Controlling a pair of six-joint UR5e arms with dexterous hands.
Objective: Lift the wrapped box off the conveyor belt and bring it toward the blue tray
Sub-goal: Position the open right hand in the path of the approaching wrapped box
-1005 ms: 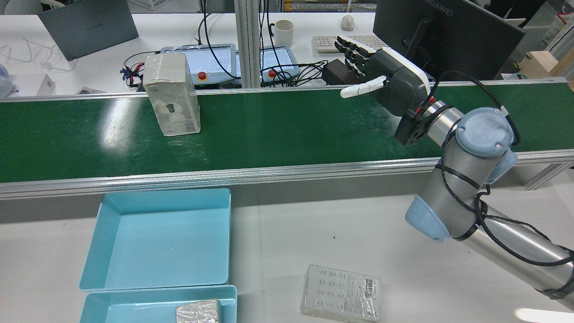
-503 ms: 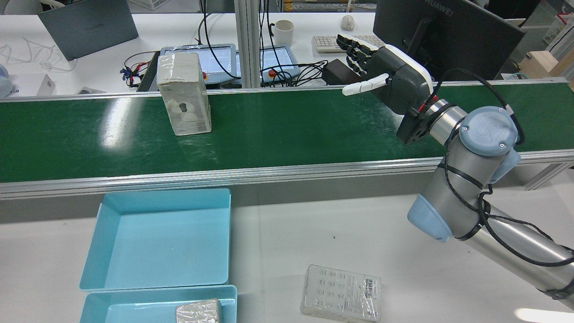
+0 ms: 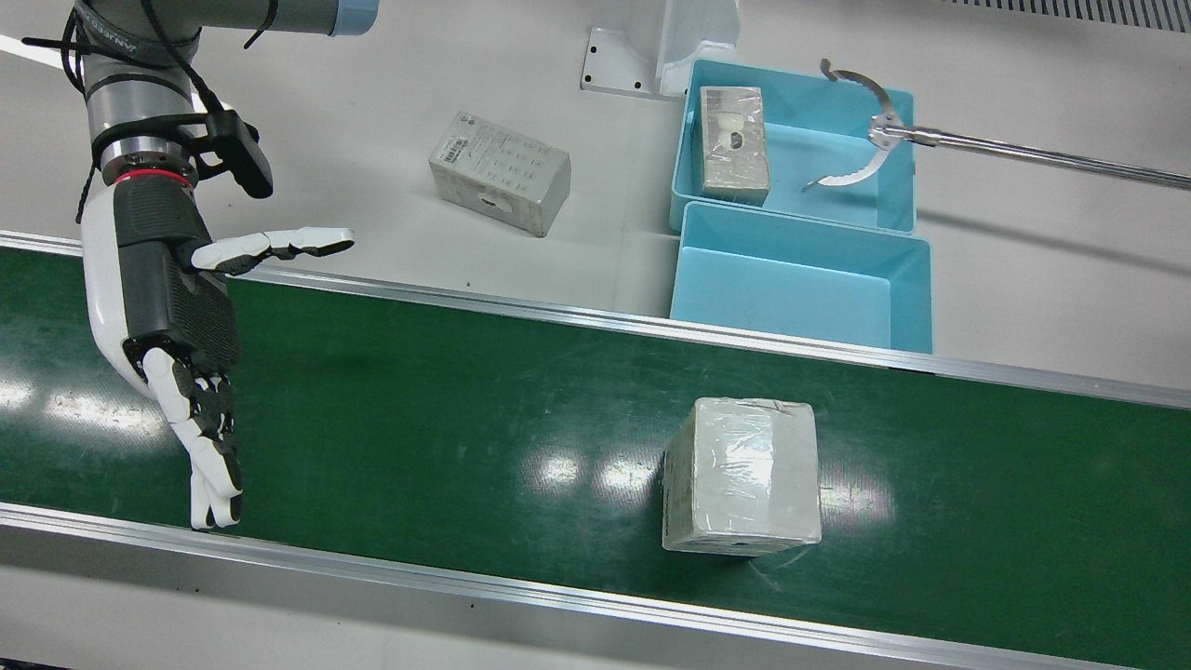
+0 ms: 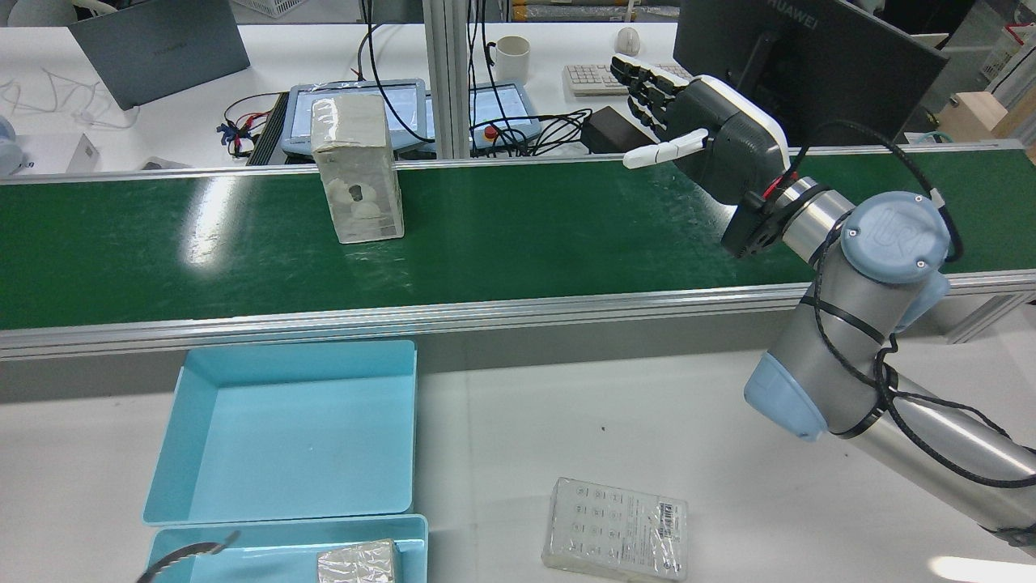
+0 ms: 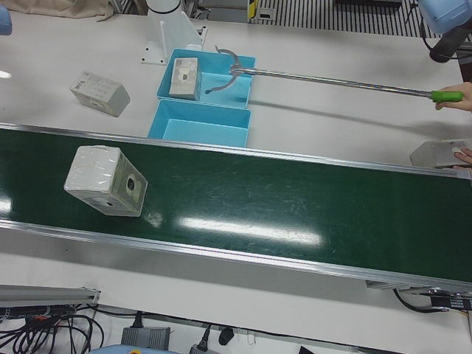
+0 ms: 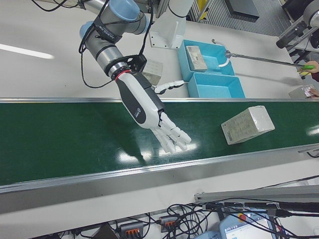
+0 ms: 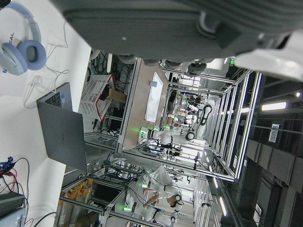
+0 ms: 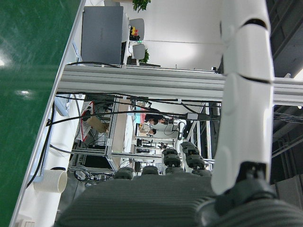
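Note:
The wrapped box (image 3: 742, 475) stands on the green conveyor belt (image 3: 447, 400), toward the belt's far edge in the rear view (image 4: 358, 174). It also shows in the left-front view (image 5: 103, 181) and the right-front view (image 6: 247, 124). My right hand (image 4: 712, 134) is open over the belt, fingers spread, well to the right of the box in the rear view and apart from it; it also shows in the front view (image 3: 177, 316). The empty blue tray (image 4: 283, 437) sits on the white table beside the belt. My left hand (image 7: 165, 23) shows only in its own view, away from the belt, holding nothing.
A second blue tray (image 3: 837, 158) holds another wrapped box (image 3: 735, 144). A metal grabber on a long pole (image 3: 875, 130) reaches into that tray. A loose box (image 4: 615, 526) lies on the table. A person's hand holds a box at the belt's end (image 5: 439, 153).
The wrapped box has ridden the belt to the right in the rear view, closer to my right hand. My right hand shifted slightly right. The grabber's tip has appeared in the near tray.

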